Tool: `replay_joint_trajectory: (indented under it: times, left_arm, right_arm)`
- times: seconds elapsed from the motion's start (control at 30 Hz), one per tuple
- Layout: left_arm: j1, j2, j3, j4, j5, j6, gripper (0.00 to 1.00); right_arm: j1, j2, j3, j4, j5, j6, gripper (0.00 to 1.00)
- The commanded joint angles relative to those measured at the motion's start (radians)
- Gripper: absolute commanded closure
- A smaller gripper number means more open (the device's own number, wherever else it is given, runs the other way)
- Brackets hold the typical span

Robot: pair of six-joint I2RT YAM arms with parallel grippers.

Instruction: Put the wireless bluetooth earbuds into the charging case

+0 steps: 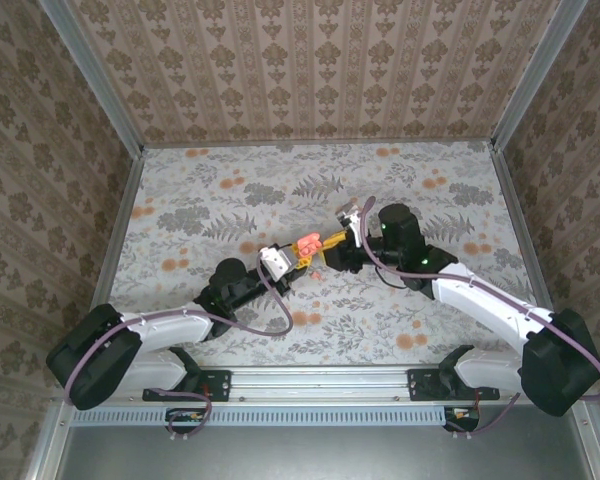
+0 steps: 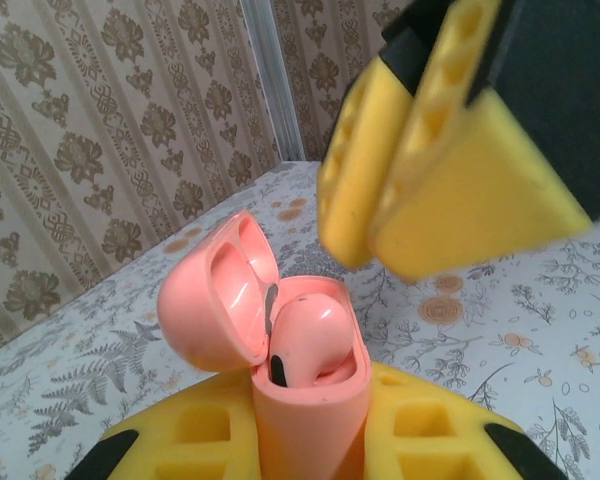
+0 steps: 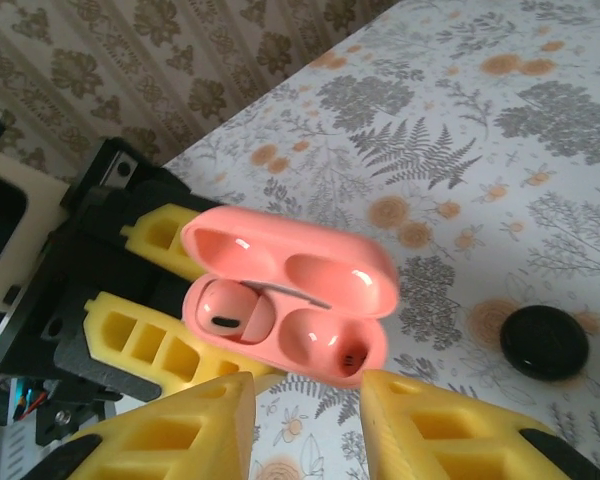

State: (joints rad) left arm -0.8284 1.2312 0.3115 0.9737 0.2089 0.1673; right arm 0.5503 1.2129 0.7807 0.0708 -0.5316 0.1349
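left gripper (image 2: 310, 440) is clamping the open charging case (image 3: 290, 300); one earbud (image 3: 228, 310) is sitting seated, second socket (image 3: 330, 340) waiting empty; right gripper (image 3: 305, 420) is hovering just above, jaws apart, carrying nothing

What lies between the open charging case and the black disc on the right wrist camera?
Nothing: in the right wrist view, just bare floral table shows between the charging case and the black disc.
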Motion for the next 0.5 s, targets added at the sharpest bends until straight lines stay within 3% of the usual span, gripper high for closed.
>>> replay_joint_trajectory:
  times: [0.0,0.23,0.47]
  left_arm:
    - [0.02,-0.009,-0.007,0.016,-0.024,-0.056,0.84]
    - [0.055,-0.051,-0.025,-0.068,-0.106,-0.122,0.84]
    - [0.095,-0.195,-0.074,-0.246,-0.243,-0.202,0.85]
  right_arm:
    - [-0.018,-0.014,0.067,-0.129,0.044,0.018,0.64]
    - [-0.032,0.071,0.203,-0.413,0.118,-0.003,0.61]
    - [-0.028,0.261,0.376,-0.639,0.165,-0.02,0.59]
